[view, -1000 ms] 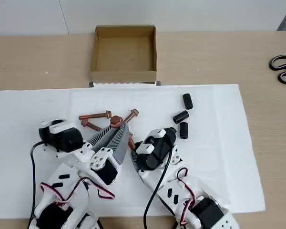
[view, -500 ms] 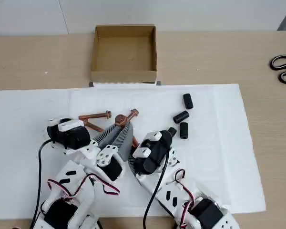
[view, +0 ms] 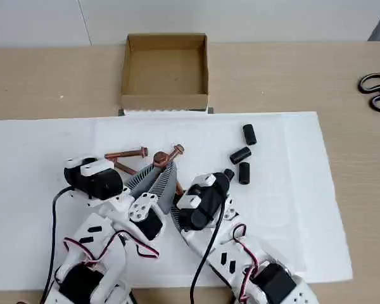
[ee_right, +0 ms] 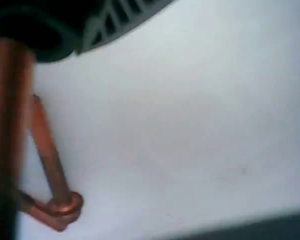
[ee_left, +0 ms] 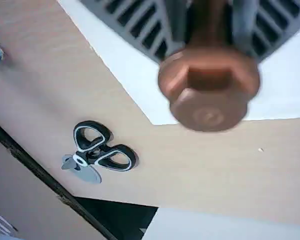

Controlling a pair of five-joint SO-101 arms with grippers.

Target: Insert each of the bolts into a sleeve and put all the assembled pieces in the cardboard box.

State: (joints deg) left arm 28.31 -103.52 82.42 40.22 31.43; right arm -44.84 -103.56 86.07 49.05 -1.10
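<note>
Currently, high view: left claw (view: pixel 158 166) is pinching a copper bolt (view: pixel 159 158), head sticking out past its tips. Loose bolts (view: pixel 126 154) are lying just beside those tips, the cardboard box (view: pixel 165 100) is sitting well beyond them, and three black sleeves (view: pixel 240 154) are lying apart, past the right arm (view: pixel 199 201). Left wrist view: jaws are clamping the bolt (ee_left: pixel 208 87) by its shank, with scissors (ee_left: pixel 97 152) lying far beyond. Right wrist view: right claw (ee_right: pixel 110 22) is hanging over white paper (ee_right: pixel 190 125) near two bolts; can't tell its state.
</note>
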